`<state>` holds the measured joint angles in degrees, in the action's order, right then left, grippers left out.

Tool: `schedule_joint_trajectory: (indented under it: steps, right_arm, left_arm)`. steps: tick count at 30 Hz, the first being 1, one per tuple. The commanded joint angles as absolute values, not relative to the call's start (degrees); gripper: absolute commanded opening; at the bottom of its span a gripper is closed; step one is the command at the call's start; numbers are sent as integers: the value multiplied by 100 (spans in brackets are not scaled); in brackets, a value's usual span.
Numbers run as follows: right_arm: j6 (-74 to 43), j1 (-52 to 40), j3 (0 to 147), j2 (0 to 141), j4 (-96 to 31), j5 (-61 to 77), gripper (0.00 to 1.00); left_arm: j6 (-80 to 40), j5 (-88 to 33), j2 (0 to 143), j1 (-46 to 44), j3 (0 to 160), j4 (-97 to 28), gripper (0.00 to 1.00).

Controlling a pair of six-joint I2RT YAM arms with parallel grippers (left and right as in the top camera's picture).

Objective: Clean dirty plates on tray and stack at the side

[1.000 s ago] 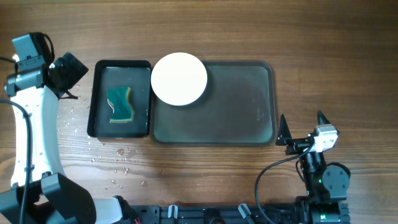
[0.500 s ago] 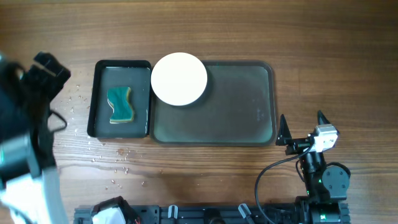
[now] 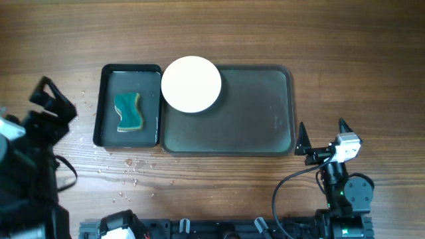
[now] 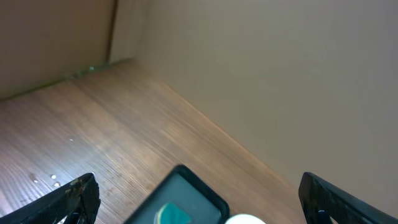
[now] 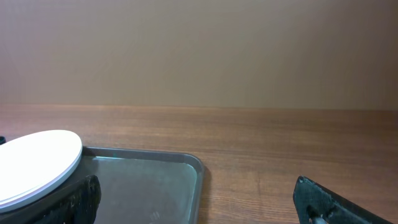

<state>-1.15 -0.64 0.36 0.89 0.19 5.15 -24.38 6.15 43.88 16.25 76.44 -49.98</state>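
— Wooden table [image 3: 265, 40] under us; where do the plates [image 3: 191, 84] sit?
— Stacked at the tray's [image 3: 259, 113] left end.
— Our claws?
— Left claw [image 3: 60, 99] is left of the tray, spread wide, empty; right claw [image 3: 321, 127] is off the tray's near right corner — wide, empty too.

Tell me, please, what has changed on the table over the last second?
The left gripper, open and empty, swung from beside the far corner of the small black tray back toward the near table edge. Nothing was taken hold of or let go. The right gripper, the round white plates, the large grey-green tray and the teal sponge stayed put.
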Motion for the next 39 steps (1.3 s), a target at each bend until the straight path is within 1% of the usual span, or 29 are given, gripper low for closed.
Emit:
schedule_joint_trajectory:
  steps: [1, 8, 17, 21, 26, 31, 33, 35, 36, 39]
  right_arm:
    - [-14, -36, 30, 27, 34, 602, 100]
    - [-14, -36, 30, 27, 34, 602, 100]
    - [-14, -36, 30, 27, 34, 600, 100]
    - [-14, -36, 30, 27, 34, 602, 100]
    - [-14, -36, 30, 27, 34, 600, 100]
    - [-14, -36, 30, 27, 34, 602, 100]
    - [-14, -36, 30, 27, 34, 600, 100]
    - [-14, -36, 30, 27, 34, 602, 99]
    - [-14, -36, 30, 27, 34, 602, 100]
    - [-12, -36, 30, 27, 34, 600, 100]
  left_arm:
    - [-2488, 607, 3905, 1181, 7288, -5065, 100]
    - [-2469, 607, 2827, 1017, 6158, -5389, 100]
    - [-2493, 556, 1190, 958, 4165, -5365, 100]
    - [-2491, 561, 685, 812, 3586, -5159, 100]
    - [-2495, 556, 5, 574, 2862, -4296, 100]
    - [-2495, 523, 21, 401, 2447, -3133, 100]
    - [-2493, 427, 21, 373, 2287, -2475, 100]
    - [-2495, 333, 21, 336, 2014, -1483, 100]
    - [-2495, 226, 21, 320, 1796, -795, 100]
    - [-2495, -3, 21, 320, 1337, 373, 100]
